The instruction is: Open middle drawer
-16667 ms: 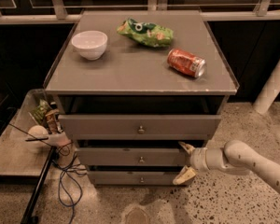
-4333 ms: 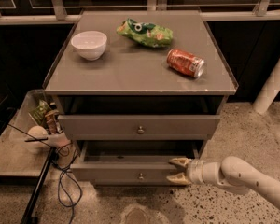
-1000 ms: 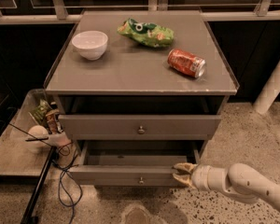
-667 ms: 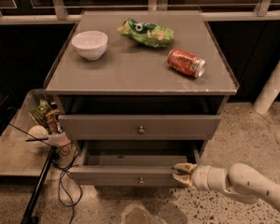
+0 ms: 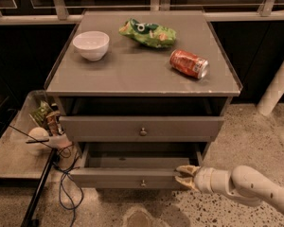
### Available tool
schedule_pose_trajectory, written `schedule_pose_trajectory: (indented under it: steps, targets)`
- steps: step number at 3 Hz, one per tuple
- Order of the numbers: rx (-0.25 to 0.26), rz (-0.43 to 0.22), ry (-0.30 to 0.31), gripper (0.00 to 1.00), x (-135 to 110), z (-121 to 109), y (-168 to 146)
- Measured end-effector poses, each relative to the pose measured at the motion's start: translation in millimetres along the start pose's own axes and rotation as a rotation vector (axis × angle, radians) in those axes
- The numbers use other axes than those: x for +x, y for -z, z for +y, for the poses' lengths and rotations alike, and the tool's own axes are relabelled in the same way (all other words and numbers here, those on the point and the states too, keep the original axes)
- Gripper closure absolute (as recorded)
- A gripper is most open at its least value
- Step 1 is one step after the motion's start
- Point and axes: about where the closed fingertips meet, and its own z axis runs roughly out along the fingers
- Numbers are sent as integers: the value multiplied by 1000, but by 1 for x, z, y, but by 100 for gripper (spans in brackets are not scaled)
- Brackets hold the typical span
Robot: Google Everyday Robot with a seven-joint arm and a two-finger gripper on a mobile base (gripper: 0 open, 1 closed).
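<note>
The middle drawer point(image 5: 128, 178) stands pulled out below the top drawer front point(image 5: 142, 126), its shallow grey box open to view and its small round knob facing forward. My gripper point(image 5: 181, 176) is at the right end of that drawer's front. One finger lies over the top edge and one under it, opening around the panel. The cream arm reaches in from the lower right. The bottom drawer is hidden behind the pulled-out front.
On the cabinet top point(image 5: 132, 70) lie a white bowl point(image 5: 91, 44), a green chip bag point(image 5: 147, 32) and a red soda can point(image 5: 189, 64). A clear bin point(image 5: 19, 141) with clutter and loose cables point(image 5: 64, 183) sit at the left. A white post point(image 5: 277, 86) rises at the right.
The middle drawer was shut at first and has since slid out towards the camera with my gripper at its right end. Over the last second nothing visibly moves.
</note>
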Motion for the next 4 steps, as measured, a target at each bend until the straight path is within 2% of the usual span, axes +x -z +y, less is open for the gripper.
schedule_pose_trajectory:
  steps: [1, 2, 3, 4]
  targets:
    - [-4, 4, -7, 36, 3, 0, -3]
    - [-7, 28, -30, 12, 17, 1, -2]
    - [-7, 27, -30, 0, 16, 1, -1]
    - [-7, 27, -30, 0, 16, 1, -1]
